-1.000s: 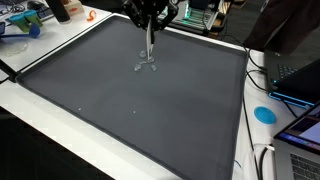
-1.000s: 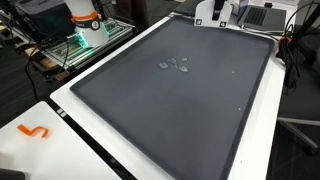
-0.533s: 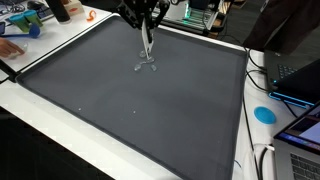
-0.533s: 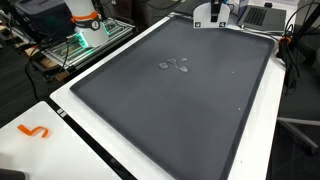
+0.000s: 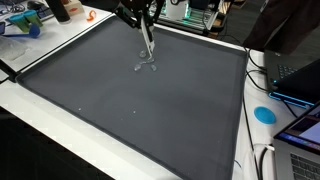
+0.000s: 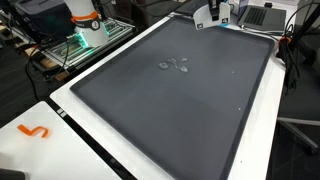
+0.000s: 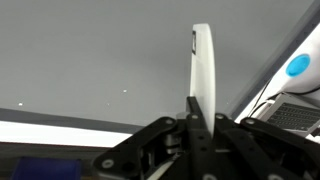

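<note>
Exterior view: the arm came in at the top edge, wrist pointing down at a slant over the far part of the dark mat [image 5: 130, 110]. The fingers [image 5: 141, 18] pinched the top of a flat white plate [image 5: 148, 42], which hung nearly upright with a slight tilt. Its lower end lined up just above some small shiny bits [image 5: 146, 67] on the mat; I couldn't tell whether they touched. A blue disc [image 5: 264, 113] lay on the white tabletop [image 5: 40, 120], off the mat.

Other exterior view: the shiny bits [image 6: 176, 66] sat alone on the mat [image 6: 170, 115], and an orange squiggle [image 6: 35, 131] lay on the tabletop [image 6: 70, 150]. The arm was not clear here.

Wrist view: the fingers [image 7: 222, 128] were pressed onto the base of the plate [image 7: 203, 70], with the mat [image 7: 90, 60] behind and the blue disc [image 7: 298, 66] at the right edge.

No writing was readable in any view.
</note>
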`<state>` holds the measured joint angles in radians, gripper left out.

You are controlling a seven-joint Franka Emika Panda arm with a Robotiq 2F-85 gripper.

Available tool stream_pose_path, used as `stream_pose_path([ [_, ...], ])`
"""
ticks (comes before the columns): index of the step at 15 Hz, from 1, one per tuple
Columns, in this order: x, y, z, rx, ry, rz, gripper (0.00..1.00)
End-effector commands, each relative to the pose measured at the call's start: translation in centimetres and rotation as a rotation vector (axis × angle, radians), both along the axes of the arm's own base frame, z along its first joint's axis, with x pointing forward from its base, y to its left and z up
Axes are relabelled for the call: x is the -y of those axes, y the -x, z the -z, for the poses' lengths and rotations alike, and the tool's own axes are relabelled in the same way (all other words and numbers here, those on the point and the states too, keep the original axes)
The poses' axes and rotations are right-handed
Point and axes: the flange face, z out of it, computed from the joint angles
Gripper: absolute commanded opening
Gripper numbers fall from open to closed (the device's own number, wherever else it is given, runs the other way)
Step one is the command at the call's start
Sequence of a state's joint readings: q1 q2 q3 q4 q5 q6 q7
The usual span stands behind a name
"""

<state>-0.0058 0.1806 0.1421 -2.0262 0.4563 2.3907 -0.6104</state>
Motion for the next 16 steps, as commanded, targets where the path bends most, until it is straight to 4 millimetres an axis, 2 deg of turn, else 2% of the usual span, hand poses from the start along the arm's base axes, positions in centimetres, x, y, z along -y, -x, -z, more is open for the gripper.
stream_pose_path([
  [1, 1.3, 2.1, 0.7, 0.028, -0.063, -0.025, 0.01],
  [9, 2.2, 4.0, 2.9, 0.035, -0.119, -0.064, 0.01],
  [16, 2.4, 5.7, 5.2, 0.019, -0.080, -0.124, 0.01],
])
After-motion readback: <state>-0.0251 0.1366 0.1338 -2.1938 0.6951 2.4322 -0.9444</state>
